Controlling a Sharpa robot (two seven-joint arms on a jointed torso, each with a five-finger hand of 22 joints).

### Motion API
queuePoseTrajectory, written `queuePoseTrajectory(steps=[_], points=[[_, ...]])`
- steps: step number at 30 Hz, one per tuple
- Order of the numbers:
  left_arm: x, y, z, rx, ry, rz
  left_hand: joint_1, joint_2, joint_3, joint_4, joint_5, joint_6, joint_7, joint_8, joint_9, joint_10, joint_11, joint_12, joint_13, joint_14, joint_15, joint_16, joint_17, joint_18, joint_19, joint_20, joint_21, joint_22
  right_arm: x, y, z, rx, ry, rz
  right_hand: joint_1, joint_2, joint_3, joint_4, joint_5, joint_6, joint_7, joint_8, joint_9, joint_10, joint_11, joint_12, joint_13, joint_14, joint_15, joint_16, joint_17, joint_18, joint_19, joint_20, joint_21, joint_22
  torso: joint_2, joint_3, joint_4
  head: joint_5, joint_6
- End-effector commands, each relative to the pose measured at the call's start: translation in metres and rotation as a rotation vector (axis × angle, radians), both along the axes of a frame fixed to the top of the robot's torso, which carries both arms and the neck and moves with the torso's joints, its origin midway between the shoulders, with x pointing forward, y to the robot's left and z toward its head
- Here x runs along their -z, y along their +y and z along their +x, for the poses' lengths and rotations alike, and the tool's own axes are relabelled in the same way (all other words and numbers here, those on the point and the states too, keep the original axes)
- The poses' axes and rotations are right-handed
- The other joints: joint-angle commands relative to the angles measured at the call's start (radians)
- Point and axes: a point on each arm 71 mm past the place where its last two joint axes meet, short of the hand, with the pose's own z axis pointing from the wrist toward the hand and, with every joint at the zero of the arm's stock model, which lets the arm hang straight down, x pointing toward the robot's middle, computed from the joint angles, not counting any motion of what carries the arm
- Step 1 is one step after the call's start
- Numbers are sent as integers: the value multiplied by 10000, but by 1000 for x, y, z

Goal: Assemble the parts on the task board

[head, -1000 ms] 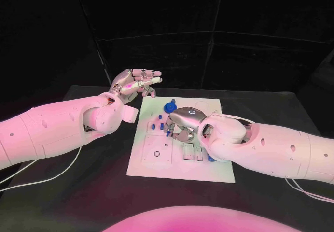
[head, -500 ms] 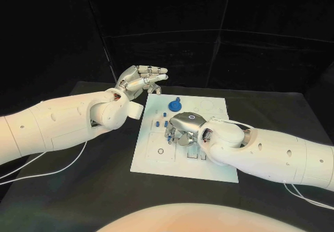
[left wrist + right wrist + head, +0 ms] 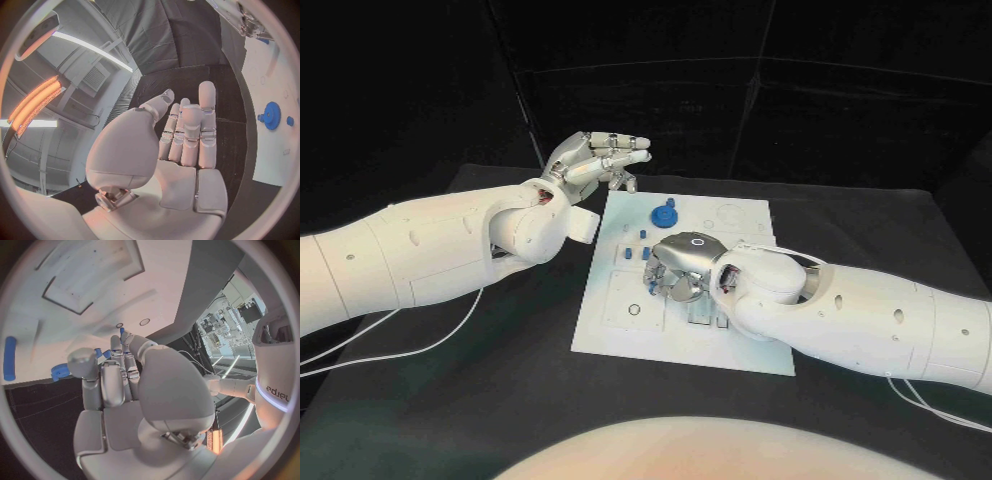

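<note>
The big black table point(image 3: 473, 400) carries a flat white plastic task board point(image 3: 740, 345) in its middle. Everything else here sits on or around that board.

The right white arm point(image 3: 877, 320) reaches over the near half of the task board. Its silver right robot hand point(image 3: 678, 268) hangs low over the middle of the board with the fingers curled down toward it. The fingertips are hidden under the hand, so I cannot tell if they pinch a piece. In the right wrist view the right robot hand point(image 3: 125, 385) has its fingers close together and pointing at the board, near a small blue peg point(image 3: 122, 331).

The left white arm point(image 3: 430, 250) lies beside the left side of the task board. Its silver left robot hand point(image 3: 596, 160) is lifted up past the far left corner of the board. The fingers are straight and side by side, and it holds nothing.

A round blue gear with a knob point(image 3: 662, 214) sits on the far part of the task board. A few little blue pieces point(image 3: 635, 254) stand in a group on the board, just left of the right robot hand. A long blue bar point(image 3: 9, 358) lies flat on the board too.
</note>
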Motion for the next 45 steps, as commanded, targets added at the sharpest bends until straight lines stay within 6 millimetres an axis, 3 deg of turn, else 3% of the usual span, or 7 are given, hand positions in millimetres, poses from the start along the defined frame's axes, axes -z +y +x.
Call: queuePoseTrajectory(steps=[1,45], points=[[-1,-1,0,23,-6,-56,54,9,-62,-14,21,-53,9,32,-13,-95,3,26,15,-49,22,6,-1,202,-28,46,-45,-11,0,1,-1,-118,30,-166,-64,-15,41,-28,12,45,52,47,9,47,45,-44,-7,476,-41,-2,-8,-146,-15,-8,-30,-9,-5,0,-2,19,-42],[-1,0,0,22,12,-48,60,14,-70,-15,24,-64,11,34,-14,-111,5,39,17,-49,25,14,2,202,-25,48,-48,-15,4,4,0,-216,-4,-661,-95,-22,49,-47,45,51,49,41,8,54,44,-53,-8,474,-38,-2,-15,-148,-15,-5,-23,6,-4,-7,-8,-19,-159]])
